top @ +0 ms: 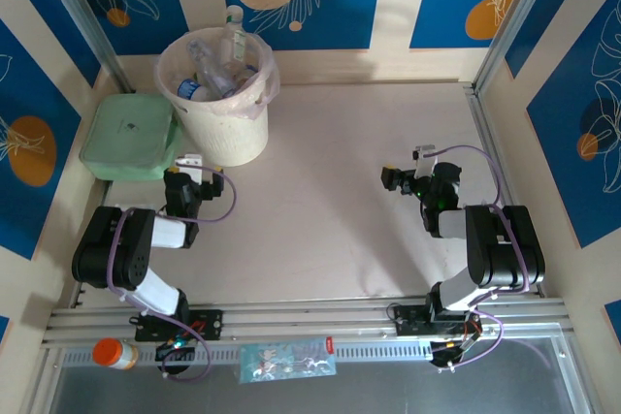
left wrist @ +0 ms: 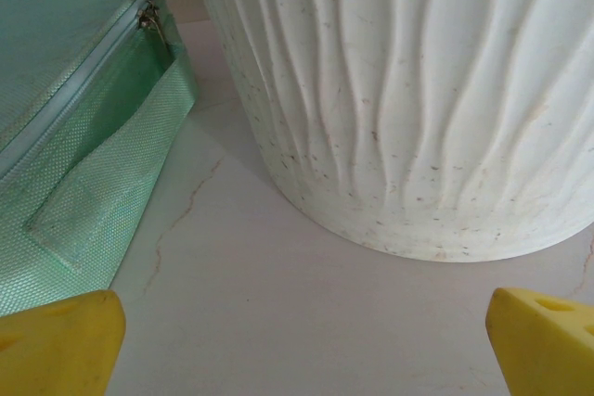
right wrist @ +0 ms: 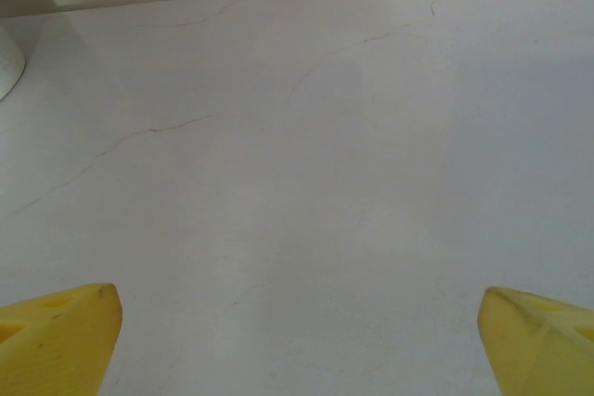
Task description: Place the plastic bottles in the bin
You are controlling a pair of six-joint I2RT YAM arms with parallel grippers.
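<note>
- An orange-capped jar (top: 115, 353) lies at 7 o'clock on the metal rail (top: 320, 322), beside the left arm's base. Its contents are too small to make out.
- A pale-green zip case (top: 126, 135) sits at 10 o'clock against the left wall, just beside the bin (top: 225, 133). In the left wrist view its zip pull and a fabric strap show, and the rest is cut off by the frame.
- The left gripper (left wrist: 297, 340) has its jaws spread wide with nothing between them. Its yellow fingertips (left wrist: 65, 340) show at the bottom corners. It faces the foot of the bin, near but not touching.
- The bin stands at 11 o'clock, cream with wavy ribs and a thin liner (top: 262, 94) over its rim. The left wrist view cuts off its top.
- The plastic bottles (top: 209, 75) lie jumbled inside the bin. I cannot count them. One clear bottle pokes above the far rim.
- A clear packet (top: 287, 358) rests at 6 o'clock on the rail, its print unreadable.
- The right gripper (right wrist: 297, 340), at 3 o'clock, is spread wide and empty over the bare table (right wrist: 306, 136).
</note>
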